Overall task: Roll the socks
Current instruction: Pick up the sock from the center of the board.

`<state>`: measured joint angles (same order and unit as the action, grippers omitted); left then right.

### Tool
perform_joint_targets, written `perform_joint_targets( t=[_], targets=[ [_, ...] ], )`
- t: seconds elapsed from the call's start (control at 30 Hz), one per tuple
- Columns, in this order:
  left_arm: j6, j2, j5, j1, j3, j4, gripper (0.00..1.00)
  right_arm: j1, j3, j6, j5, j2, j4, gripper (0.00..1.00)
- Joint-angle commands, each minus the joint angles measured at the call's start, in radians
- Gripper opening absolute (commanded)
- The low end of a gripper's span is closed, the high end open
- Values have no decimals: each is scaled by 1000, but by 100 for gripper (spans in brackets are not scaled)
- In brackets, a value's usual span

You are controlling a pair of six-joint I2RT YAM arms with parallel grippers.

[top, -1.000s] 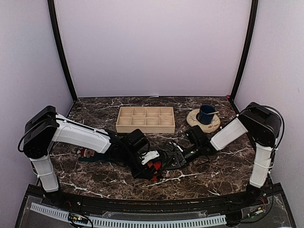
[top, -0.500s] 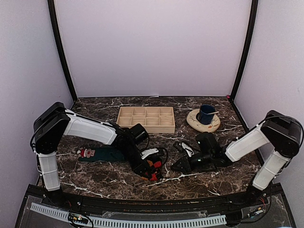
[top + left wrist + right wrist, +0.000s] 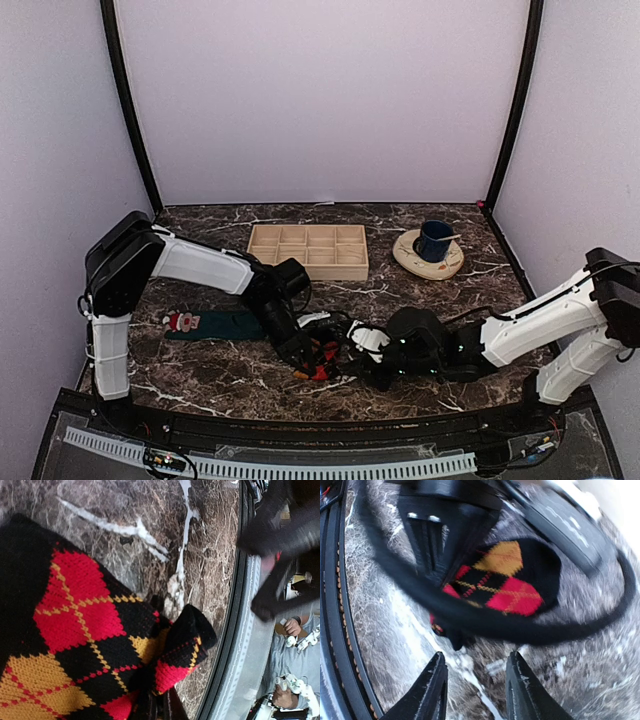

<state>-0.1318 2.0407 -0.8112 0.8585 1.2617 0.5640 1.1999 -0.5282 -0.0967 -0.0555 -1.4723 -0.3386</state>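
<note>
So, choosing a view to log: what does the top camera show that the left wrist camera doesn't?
Top only: Santa sock, tray, cup. Left wrist only: the argyle sock knit close up, its folded end pinched in the left gripper. Both: that argyle sock and the table.

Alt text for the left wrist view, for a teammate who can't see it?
The left gripper is shut on a bunched fold of the black argyle sock, whose red and orange diamonds fill the frame's left. The sock lies on the dark marble table; a blurred part of the right arm shows at upper right.
</note>
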Motion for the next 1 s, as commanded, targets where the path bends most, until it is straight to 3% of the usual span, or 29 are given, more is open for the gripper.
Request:
perform_joint_targets(
  t=[0.0, 0.47, 0.97],
  targets=[
    [-43, 34, -11, -14, 20, 106, 0, 94, -68, 145, -190, -45, 41, 38],
    [-92, 81, -38, -31, 47, 159, 0, 192, -215, 287, -264, -185, 127, 45],
    [-129, 111, -51, -42, 68, 206, 0, 205, -290, 391, -257, -293, 178, 43]
  ],
)
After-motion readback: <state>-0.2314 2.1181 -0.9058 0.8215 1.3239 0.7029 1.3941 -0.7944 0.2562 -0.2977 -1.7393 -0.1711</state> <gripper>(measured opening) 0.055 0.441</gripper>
